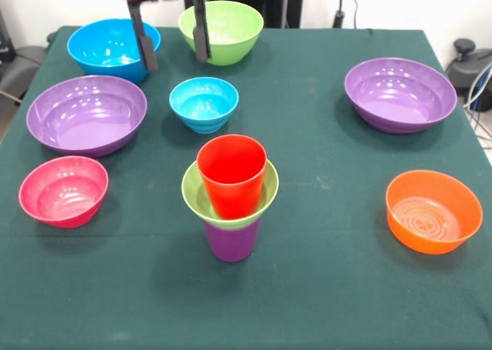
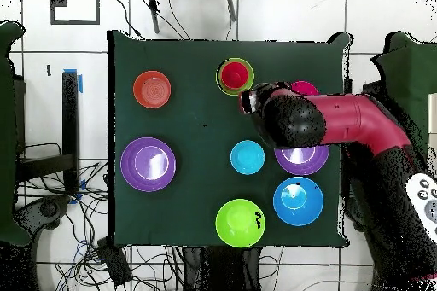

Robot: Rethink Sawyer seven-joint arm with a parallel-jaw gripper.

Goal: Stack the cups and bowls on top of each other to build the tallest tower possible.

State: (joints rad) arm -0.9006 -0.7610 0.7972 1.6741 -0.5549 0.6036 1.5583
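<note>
The tower stands mid-table: a red cup [image 1: 231, 173] sits inside a small lime green bowl [image 1: 229, 195], which rests on a purple cup [image 1: 231, 241]. From above, the tower [image 2: 235, 75] shows as a red centre in a green ring. My gripper [image 1: 177, 61] hangs open and empty high up, close beside and just behind it, above the table between the tower and a small blue bowl. The small blue bowl [image 1: 204, 104] sits behind the gripper, far below it. In the overhead view the arm [image 2: 341, 125] covers the gripper.
Loose bowls ring the tower: purple bowl [image 1: 86, 113] and pink bowl [image 1: 64, 190] on the left, a second purple bowl [image 1: 400, 94] and orange bowl [image 1: 433, 210] on the right. In the overhead view the arm hides part of one purple bowl [image 2: 303, 161] and the pink bowl [image 2: 305, 88].
</note>
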